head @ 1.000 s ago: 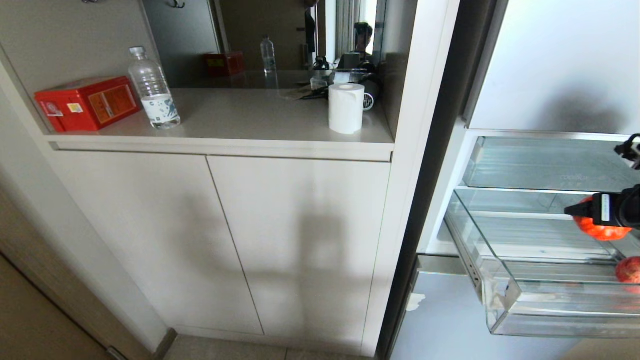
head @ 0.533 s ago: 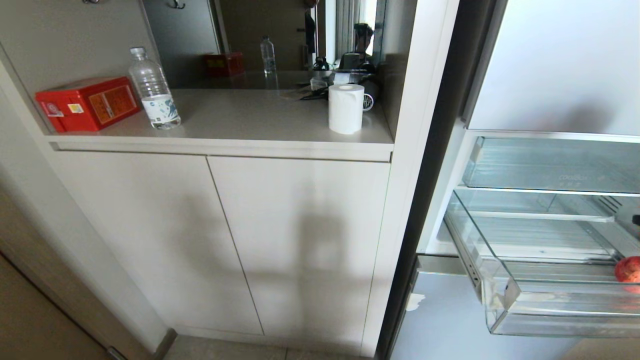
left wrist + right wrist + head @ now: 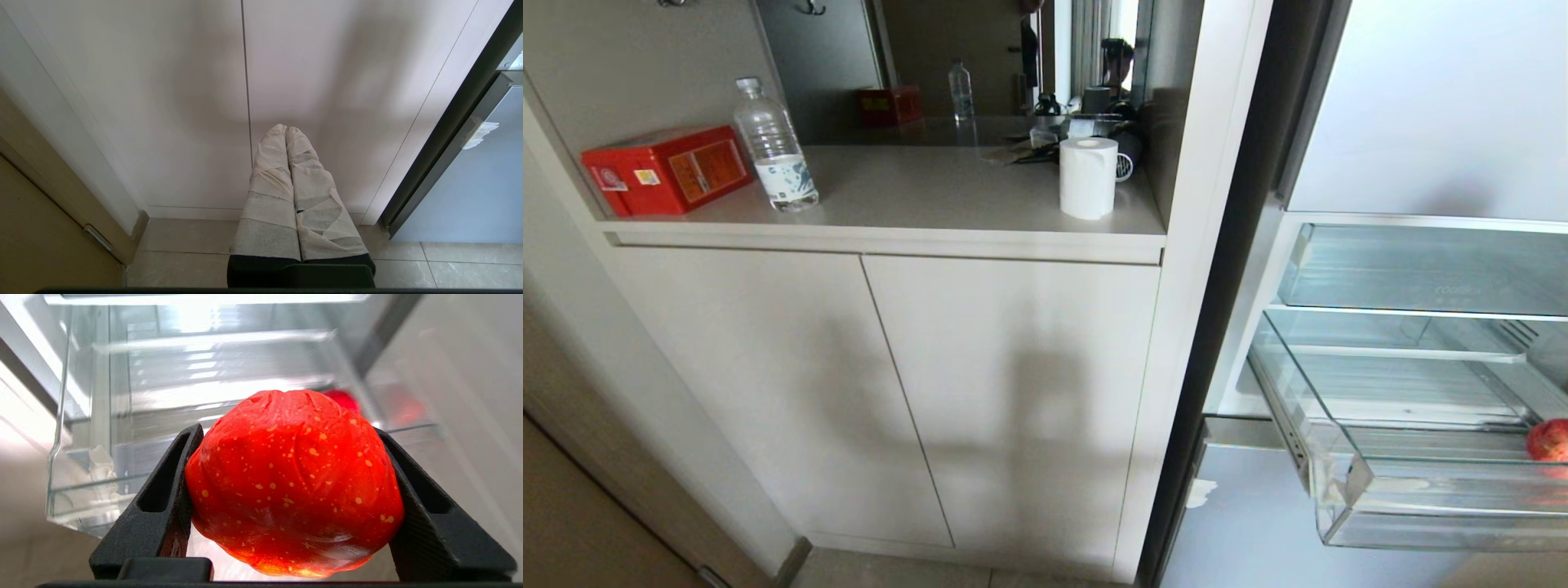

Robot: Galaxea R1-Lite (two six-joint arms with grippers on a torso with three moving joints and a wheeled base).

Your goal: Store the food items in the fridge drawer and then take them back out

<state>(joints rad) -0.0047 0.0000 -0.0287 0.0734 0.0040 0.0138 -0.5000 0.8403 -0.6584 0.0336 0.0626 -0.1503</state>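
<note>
While the right gripper [image 3: 292, 486] is clamped on a red tomato [image 3: 294, 486], the fridge drawer [image 3: 122, 416] sits just ahead of it. An apple [image 3: 343, 401] lies in there. Left gripper [image 3: 286, 130] is pinched closed, parked by the cabinet doors [image 3: 184, 102].

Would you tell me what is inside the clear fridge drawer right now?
One red fruit lies at the right end of the fridge drawer; anything farther right is out of frame.
</note>
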